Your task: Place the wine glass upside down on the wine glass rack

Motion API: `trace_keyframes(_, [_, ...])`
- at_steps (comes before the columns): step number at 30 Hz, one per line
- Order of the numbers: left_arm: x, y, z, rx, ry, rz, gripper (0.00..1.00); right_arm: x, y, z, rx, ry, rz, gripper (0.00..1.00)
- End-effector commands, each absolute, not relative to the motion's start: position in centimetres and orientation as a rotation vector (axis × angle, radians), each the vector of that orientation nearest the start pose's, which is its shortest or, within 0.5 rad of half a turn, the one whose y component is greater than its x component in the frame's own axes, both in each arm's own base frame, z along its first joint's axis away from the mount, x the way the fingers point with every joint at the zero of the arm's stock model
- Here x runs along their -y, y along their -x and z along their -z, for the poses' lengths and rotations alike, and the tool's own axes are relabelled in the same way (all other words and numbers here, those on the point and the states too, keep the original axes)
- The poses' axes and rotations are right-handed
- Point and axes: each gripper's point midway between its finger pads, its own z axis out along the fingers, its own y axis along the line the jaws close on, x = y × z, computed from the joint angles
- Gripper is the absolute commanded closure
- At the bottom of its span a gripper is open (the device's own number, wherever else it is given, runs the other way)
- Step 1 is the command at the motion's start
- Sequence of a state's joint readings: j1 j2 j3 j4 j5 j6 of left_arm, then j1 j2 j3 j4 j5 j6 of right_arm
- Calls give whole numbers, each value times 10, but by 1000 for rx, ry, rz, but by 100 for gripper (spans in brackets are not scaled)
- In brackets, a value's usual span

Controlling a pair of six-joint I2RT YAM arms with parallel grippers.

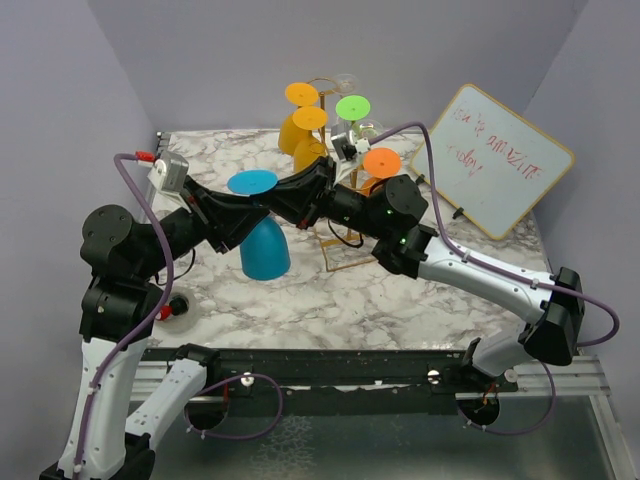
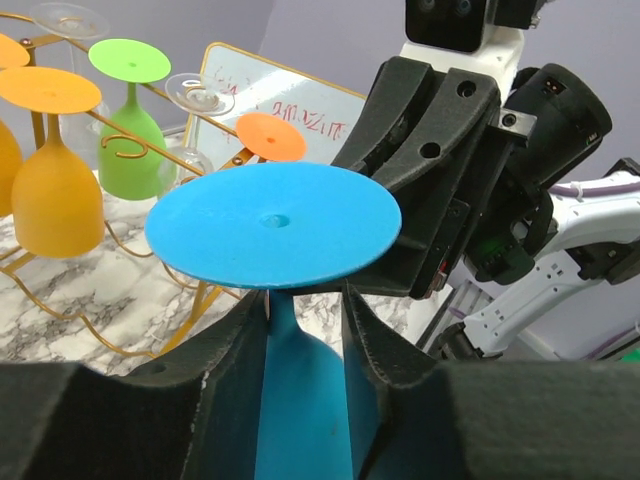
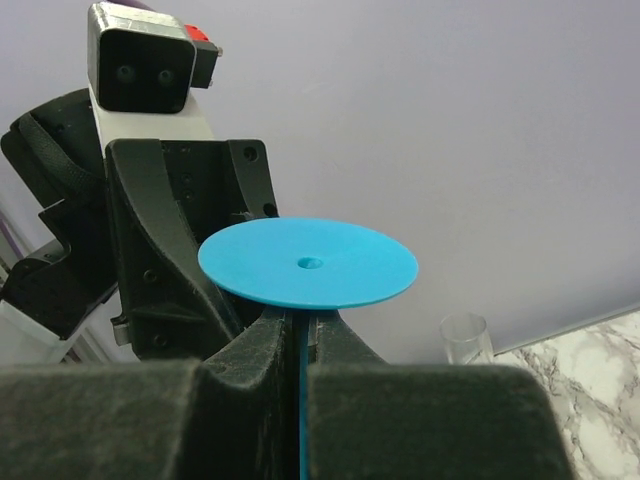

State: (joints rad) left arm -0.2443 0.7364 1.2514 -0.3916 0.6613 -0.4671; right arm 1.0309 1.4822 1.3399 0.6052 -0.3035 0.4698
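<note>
Holding the inverted glass (image 1: 264,248), the right claw (image 3: 300,345) is clamped on its stem and the left claw (image 2: 305,320) part open around it. Close the left, then open the right slowly, stem vertical, then carry to the rack (image 1: 345,263) at 2 o'clock.

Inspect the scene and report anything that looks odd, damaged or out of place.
Nothing spilled or broken. One oddity: the upside-down blue wine glass has both the left gripper and the right gripper flanking its stem at once.

Lab booth: plain walls (image 1: 400,50); marble tabletop (image 1: 400,300); whiteboard (image 1: 505,160)
</note>
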Motion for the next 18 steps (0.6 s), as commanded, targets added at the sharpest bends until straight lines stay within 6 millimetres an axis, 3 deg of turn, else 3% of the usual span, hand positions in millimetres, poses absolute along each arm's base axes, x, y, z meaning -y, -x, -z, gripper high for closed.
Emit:
trace_keyframes(1, [176, -172, -445, -1510, -471, 1062, 71, -430, -168, -497, -989, 646, -1514, 99])
trace_keyframes(3, [177, -171, -443, -1508, -490, 1065, 72, -428, -168, -497, -987, 636, -1513, 99])
trace_keyframes(7, [178, -169, -440, -1507, -516, 1069, 63, -424, -168, -501, -975, 612, -1521, 99])
trace_keyframes(11, [179, -170, -437, -1517, -520, 1073, 60, -423, -166, -502, -966, 609, -1534, 100])
trace_keyframes(18, [179, -175, -431, -1526, -521, 1056, 72, -421, -161, -503, -951, 620, -1556, 99])
